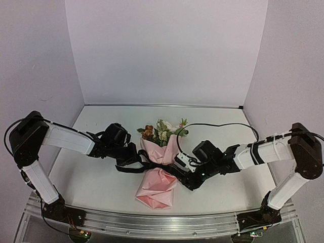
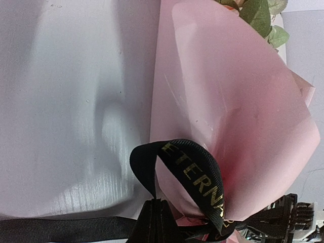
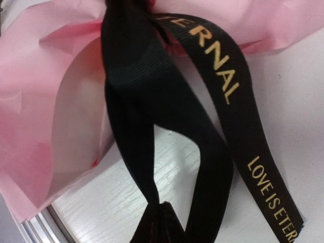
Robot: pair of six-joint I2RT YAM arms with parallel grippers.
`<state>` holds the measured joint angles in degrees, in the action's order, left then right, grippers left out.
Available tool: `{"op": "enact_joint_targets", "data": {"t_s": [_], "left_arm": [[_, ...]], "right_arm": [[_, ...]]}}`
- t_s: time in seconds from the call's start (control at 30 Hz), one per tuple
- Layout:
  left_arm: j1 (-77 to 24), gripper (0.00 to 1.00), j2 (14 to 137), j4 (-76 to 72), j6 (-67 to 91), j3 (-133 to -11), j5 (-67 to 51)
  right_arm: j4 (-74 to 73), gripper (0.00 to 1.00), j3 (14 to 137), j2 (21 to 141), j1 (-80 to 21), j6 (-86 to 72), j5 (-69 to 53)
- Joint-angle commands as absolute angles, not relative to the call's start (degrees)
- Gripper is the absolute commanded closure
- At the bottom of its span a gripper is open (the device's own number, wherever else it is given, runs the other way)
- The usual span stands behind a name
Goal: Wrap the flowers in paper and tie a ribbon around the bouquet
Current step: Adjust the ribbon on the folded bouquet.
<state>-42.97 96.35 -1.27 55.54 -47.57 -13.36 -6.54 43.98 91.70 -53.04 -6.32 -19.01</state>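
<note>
The bouquet [image 1: 158, 169] lies in the middle of the table, its flowers [image 1: 163, 131] pointing away and the pale-pink paper [image 1: 156, 190] cone toward the near edge. A black ribbon [image 1: 152, 165] with gold lettering is bound round its waist. My left gripper [image 1: 132, 161] sits just left of the waist. In the left wrist view it [image 2: 158, 203] is shut on a ribbon [image 2: 200, 177] loop against the paper [image 2: 233, 111]. My right gripper [image 1: 185, 169] sits just right of the waist. In the right wrist view it [image 3: 163, 205] is shut on another ribbon [image 3: 139, 101] loop.
A black cable [image 1: 228, 125] curves across the table behind the right arm. A loose ribbon tail [image 3: 268, 195] lies on the white tabletop; another tail [image 2: 61, 229] runs left. The aluminium rail [image 1: 162, 224] marks the near edge. White walls close in the back and both sides.
</note>
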Motion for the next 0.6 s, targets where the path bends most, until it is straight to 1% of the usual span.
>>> {"op": "enact_joint_targets", "data": {"t_s": [0.0,0.2,0.43,0.57], "left_arm": [[-42.1,1.00,93.1,2.0,52.0,-47.6,-11.3],[-41.4,1.00,91.1,5.1,49.3,-45.9,-7.7],[-40.3,1.00,89.4,6.1,47.9,-44.6,-6.4],[-39.1,1.00,88.4,6.3,48.2,-43.0,-5.7]], "right_arm": [[-5.5,1.00,42.3,88.1,-53.2,-11.6,-10.8],[-14.7,1.00,41.8,83.1,-53.2,-16.7,-4.4],[-22.8,1.00,41.9,82.4,-53.3,-21.3,-0.8],[-25.0,1.00,41.4,82.3,-53.3,-23.7,1.3]]}}
